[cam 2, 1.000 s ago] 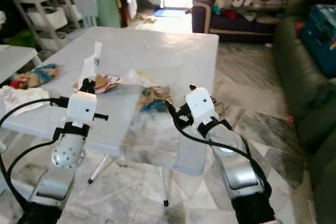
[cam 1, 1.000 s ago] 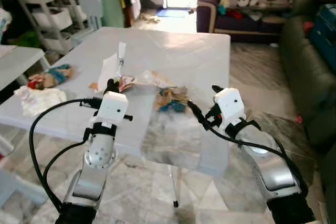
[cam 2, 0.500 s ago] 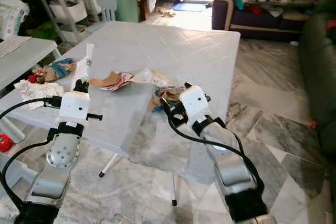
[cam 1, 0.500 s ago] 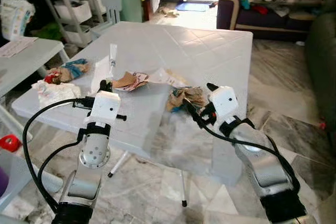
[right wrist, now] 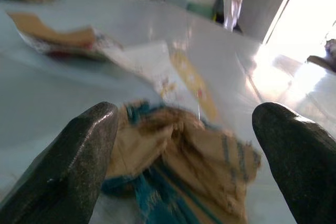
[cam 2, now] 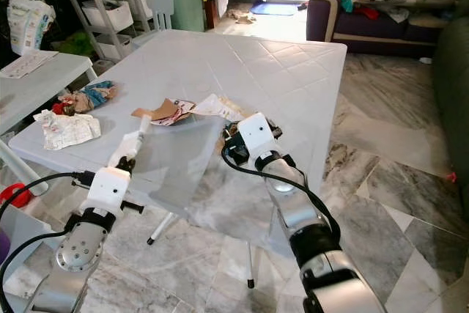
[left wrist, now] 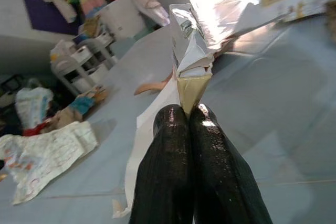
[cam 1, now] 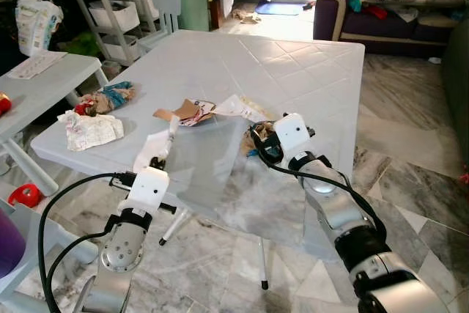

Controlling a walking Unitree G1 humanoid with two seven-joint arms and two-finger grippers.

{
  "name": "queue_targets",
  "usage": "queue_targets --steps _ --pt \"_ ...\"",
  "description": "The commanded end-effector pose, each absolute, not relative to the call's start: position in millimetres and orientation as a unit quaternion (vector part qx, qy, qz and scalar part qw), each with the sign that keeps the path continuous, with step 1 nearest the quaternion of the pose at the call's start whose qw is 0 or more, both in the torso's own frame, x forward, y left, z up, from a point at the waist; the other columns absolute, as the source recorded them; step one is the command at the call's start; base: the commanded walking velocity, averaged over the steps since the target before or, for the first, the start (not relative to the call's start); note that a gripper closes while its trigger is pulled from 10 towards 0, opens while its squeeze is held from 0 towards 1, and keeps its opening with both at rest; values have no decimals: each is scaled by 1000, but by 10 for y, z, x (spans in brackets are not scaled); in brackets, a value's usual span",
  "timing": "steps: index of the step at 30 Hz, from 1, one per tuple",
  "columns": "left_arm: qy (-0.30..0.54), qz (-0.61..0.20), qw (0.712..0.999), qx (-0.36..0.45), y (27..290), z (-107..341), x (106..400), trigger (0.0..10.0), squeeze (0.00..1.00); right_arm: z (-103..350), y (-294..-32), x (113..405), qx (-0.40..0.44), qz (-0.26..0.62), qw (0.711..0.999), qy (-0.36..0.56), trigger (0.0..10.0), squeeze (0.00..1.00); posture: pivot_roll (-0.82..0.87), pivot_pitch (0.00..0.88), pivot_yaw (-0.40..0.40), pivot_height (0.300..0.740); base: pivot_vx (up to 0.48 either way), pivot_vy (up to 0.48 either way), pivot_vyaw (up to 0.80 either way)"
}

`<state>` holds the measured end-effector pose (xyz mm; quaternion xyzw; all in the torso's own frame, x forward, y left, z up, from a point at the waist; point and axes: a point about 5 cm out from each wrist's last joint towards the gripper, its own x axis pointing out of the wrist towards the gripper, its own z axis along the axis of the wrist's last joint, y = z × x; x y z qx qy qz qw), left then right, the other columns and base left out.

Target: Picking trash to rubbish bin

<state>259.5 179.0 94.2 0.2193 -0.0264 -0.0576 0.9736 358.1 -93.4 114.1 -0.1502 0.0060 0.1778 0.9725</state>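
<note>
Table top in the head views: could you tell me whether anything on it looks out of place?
Yes. Crumpled trash is scattered over the white table: a brown and blue wrapper between the open right tool, torn paper mid-table, a crumpled sheet and a colourful wad near the left edge. The left tool pinches a white wrapper.

Left claw [left wrist: 190, 121] pinched tight, right claw [right wrist: 184, 145] spread wide, both arms forward

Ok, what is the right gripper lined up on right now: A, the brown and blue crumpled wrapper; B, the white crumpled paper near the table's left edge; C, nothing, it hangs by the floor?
A: the right gripper is open, its fingers either side of the brown and blue crumpled wrapper on the table.
</note>
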Motion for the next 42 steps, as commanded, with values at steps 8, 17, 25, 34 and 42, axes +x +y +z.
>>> queue_targets --steps 8,17,25,34,42 --pt "-33 -96 973 205 1745 1023 2537 10000 0 945 -962 3597 -158 170 971 51 10000 0 83 30 50 740 0 0 0" --pt "-33 -108 973 203 1736 1061 2520 10000 0 844 -875 3564 -116 182 974 76 0 0 95 40 54 740 0 0 0" --pt "-29 -114 973 201 1720 1061 2517 10000 0 804 -858 3538 -98 186 975 79 0 0 93 47 60 740 0 0 0" --pt "-31 -114 972 203 1727 1086 2565 10000 0 772 -900 3519 -81 176 978 78 0 0 94 38 61 740 0 0 0" --pt "-33 -111 972 203 1731 1095 2585 10000 0 825 -918 3540 -64 162 983 59 0 0 97 32 59 740 0 0 0"
